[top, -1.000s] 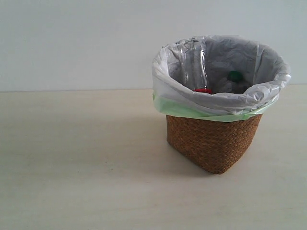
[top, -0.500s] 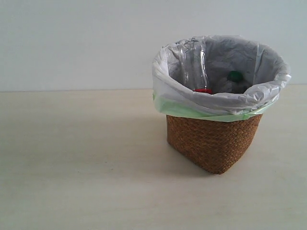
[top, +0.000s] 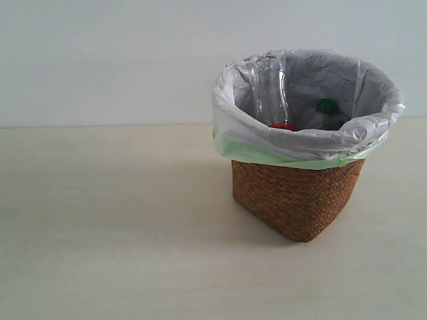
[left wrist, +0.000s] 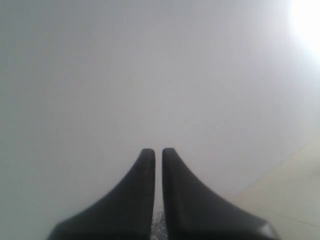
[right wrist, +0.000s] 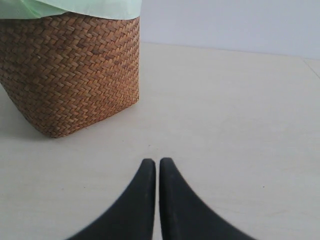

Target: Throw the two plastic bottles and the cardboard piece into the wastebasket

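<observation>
The brown woven wastebasket (top: 293,200) with its white-grey bag stands right of centre on the table. Inside it, a clear bottle with a red label (top: 272,93) leans upright, and the green cap of the other bottle (top: 325,105) shows beside it. The cardboard piece is out of view. No gripper shows in the exterior view. My left gripper (left wrist: 158,151) is shut, holds nothing and faces a blank white wall. My right gripper (right wrist: 157,162) is shut and holds nothing above the tabletop, a short way from the wastebasket (right wrist: 70,75).
The pale wooden table (top: 107,233) spreads to the left of and in front of the basket. A white wall rises behind it. A corner of the table (left wrist: 295,190) shows in the left wrist view.
</observation>
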Controlling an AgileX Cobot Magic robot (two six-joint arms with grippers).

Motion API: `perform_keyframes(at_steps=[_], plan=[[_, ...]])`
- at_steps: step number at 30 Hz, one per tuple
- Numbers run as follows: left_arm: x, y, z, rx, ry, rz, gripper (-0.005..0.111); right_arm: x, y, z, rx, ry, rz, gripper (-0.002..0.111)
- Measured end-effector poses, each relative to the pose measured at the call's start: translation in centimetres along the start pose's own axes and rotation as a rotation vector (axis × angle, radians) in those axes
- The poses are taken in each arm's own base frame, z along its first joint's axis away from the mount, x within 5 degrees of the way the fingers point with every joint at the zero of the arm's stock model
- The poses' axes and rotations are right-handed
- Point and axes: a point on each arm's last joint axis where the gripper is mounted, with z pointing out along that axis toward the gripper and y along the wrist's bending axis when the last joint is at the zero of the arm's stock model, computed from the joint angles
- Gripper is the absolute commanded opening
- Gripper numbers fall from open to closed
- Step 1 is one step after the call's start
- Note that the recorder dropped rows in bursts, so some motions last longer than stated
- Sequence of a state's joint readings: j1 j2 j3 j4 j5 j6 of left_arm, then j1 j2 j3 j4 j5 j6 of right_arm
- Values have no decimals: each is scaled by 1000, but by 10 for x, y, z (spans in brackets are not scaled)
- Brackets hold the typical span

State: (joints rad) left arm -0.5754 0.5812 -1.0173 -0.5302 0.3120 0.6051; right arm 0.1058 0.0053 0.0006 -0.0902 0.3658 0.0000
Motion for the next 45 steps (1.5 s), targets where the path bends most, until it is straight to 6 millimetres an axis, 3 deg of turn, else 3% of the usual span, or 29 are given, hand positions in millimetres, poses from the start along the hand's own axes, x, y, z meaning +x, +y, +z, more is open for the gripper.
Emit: perform_keyframes(at_steps=[10,19,35,41,45], plan=[[71,-9,-61,-89,-98,-99,4,0,0,0,0,0,0,0],[116,-15,-75,-87,-53,-140,4,0,0,0,0,0,0,0],[120,-15,-75,-92,-44,-143,4,0,0,0,0,0,0,0],[121,-6,-76,-315,-20,-25,4,0,0,0,0,0,0,0],[131,3,-83,-566,-7,-15,4,0,0,0,0,0,0,0]])
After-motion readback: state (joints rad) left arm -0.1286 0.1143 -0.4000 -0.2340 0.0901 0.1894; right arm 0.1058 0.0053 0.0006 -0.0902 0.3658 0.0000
